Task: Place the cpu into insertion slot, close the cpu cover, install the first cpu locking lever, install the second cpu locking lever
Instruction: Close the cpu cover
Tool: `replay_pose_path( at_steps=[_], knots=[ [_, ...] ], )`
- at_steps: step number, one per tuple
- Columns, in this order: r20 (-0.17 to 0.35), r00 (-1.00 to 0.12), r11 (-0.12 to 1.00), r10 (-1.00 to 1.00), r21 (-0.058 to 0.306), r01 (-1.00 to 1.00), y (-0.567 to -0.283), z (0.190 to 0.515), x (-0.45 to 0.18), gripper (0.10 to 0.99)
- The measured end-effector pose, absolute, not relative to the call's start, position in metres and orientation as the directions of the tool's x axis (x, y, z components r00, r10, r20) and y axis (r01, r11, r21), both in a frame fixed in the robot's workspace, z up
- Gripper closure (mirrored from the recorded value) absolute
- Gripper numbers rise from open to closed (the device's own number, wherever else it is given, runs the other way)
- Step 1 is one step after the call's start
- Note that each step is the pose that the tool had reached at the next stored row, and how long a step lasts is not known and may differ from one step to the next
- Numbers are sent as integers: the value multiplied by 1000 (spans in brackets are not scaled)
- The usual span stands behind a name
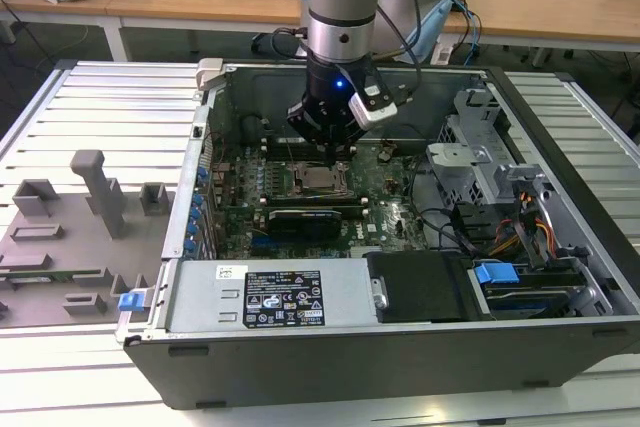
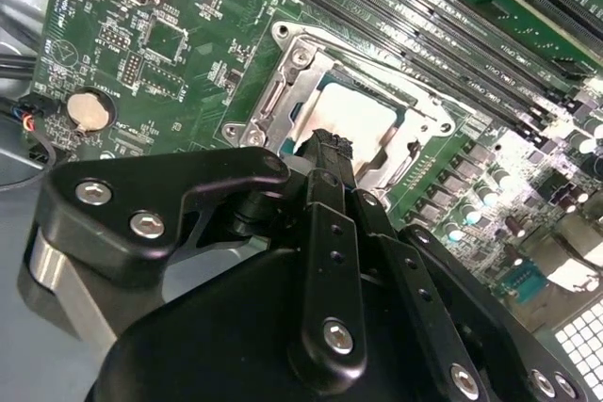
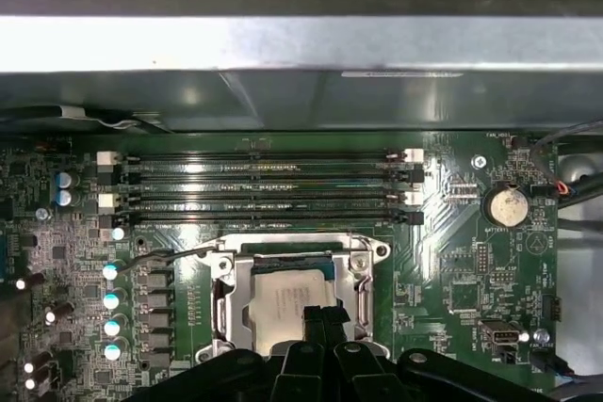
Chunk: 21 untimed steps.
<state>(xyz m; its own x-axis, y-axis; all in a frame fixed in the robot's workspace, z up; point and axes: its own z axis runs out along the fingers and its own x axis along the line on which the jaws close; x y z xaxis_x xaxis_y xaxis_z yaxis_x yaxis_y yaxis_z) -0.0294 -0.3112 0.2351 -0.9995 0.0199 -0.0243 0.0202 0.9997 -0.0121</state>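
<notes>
Black fingers (image 2: 332, 152) fill the foreground in both wrist views (image 3: 312, 322), pressed together tip to tip, poised right over the small square silver-topped cpu (image 3: 281, 294). That chip is sitting in the dark, metal-framed insertion slot (image 1: 322, 183), with the thin silvery cpu cover (image 3: 292, 240) framing it. In the exterior view the grey robot arm (image 1: 340, 7) drops straight down from twelve o'clock, wrist vertical. The slot lies at its six o'clock on the green motherboard (image 1: 395, 212).
</notes>
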Motion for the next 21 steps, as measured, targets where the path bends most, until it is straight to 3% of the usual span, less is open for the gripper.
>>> replay_pose_path(
  at_steps=[21],
  knots=[
    [-71,-997,999,16,42,13,-323,221,-57,980]
  ],
)
